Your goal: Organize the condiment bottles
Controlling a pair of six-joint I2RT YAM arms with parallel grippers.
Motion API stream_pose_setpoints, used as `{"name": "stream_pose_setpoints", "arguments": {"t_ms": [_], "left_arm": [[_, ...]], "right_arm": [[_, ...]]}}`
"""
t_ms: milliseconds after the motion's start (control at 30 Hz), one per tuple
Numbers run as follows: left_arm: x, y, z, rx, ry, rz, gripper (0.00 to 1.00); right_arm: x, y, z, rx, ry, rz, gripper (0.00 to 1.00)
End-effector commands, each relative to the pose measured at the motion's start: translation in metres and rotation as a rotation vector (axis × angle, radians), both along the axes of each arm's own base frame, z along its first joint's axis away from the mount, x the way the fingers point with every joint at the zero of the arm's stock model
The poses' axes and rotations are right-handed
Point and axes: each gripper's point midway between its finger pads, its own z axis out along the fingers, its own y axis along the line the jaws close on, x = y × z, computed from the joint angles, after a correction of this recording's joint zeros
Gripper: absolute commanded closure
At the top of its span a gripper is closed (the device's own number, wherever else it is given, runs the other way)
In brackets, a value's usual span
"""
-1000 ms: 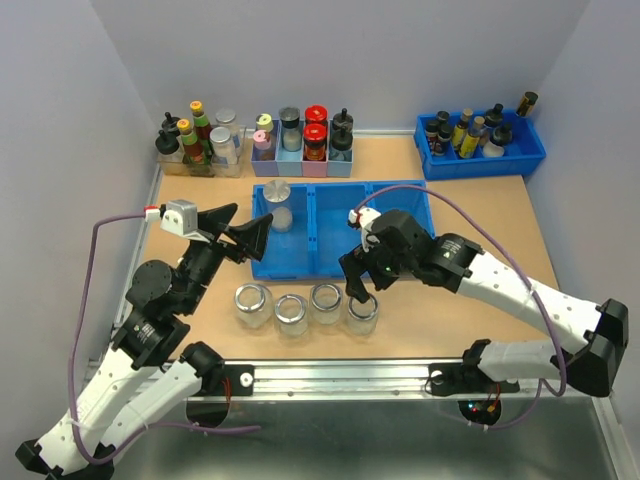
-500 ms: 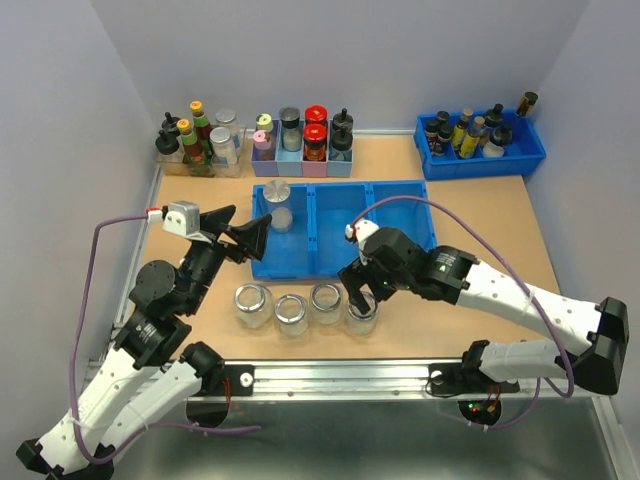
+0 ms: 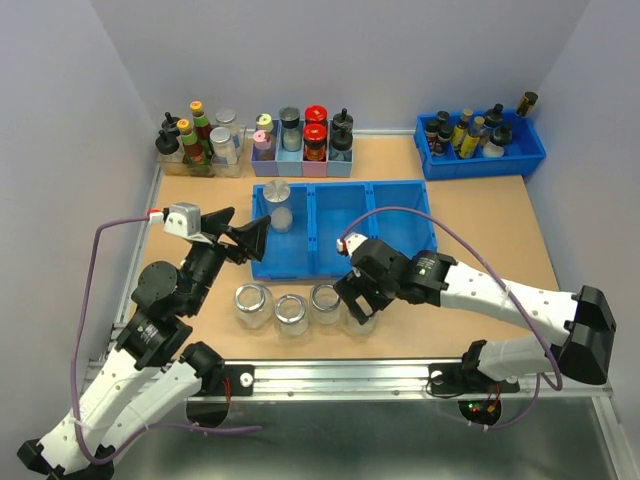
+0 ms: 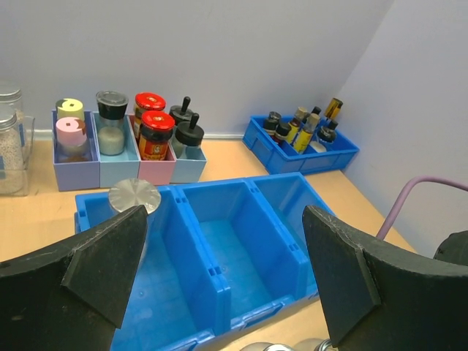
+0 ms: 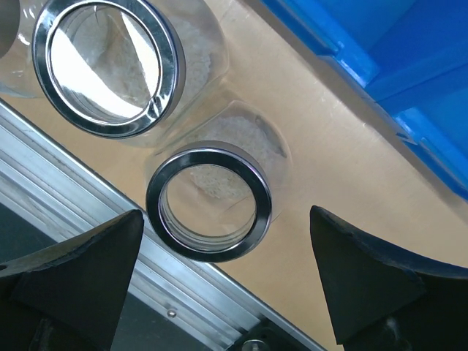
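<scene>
**Progress.** One jar of five is in place. That jar (image 3: 277, 198) stands in the left compartment of the blue bin (image 3: 400, 187), and the middle and right compartments hold nothing. The four other jars (image 3: 291, 313) stand in a row on the table (image 3: 470, 240), just in front of the bin's near wall (none lifted, as far as the views show). I judge the job barely begun, with four placements left for you.

**Right gripper (image 3: 357, 306).** It sits over the right end of the row with its fingers (image 5: 80, 270) spread wide and holding nothing. In the wrist view the rightmost jar (image 5: 209, 201) lies between the two fingers, rim up. It is off-centre, nearer the finger on the left of that picture. I cannot tell whether the tips are down at rim level. The neighbouring jar (image 5: 110, 66) stands close against it, and whether the glass touches is unclear, so allow for that when you close.

**Left gripper (image 3: 236, 232).** Its fingers are apart and empty. It hovers over the bin's left end, near the jar there but clear of it.
</scene>
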Motion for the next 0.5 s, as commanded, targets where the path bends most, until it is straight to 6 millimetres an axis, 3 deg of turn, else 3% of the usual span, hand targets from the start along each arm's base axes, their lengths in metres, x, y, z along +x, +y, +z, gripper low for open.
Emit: {"name": "stream_pose_setpoints", "arguments": {"t_ms": [0,333,467], "left_arm": [[-0.0015,0.0040,0.0116,-0.020,-0.047,0.014,0.01],[-0.0012,0.0074,0.0073,-0.014,-0.043,0.030,0.01],[-0.0008,0.0067,0.0066,-0.011,-0.041,0.028,0.01]], "right_arm": [[-0.0066,0.0032,-0.0154,-0.022,0.044,0.010,0.00],[-0.0089,0.0073,-0.0217,-0.022,0.062,0.008,0.01],[-0.0086,0.0085,-0.0246,-0.024,0.070,-0.005,0.07]]}}
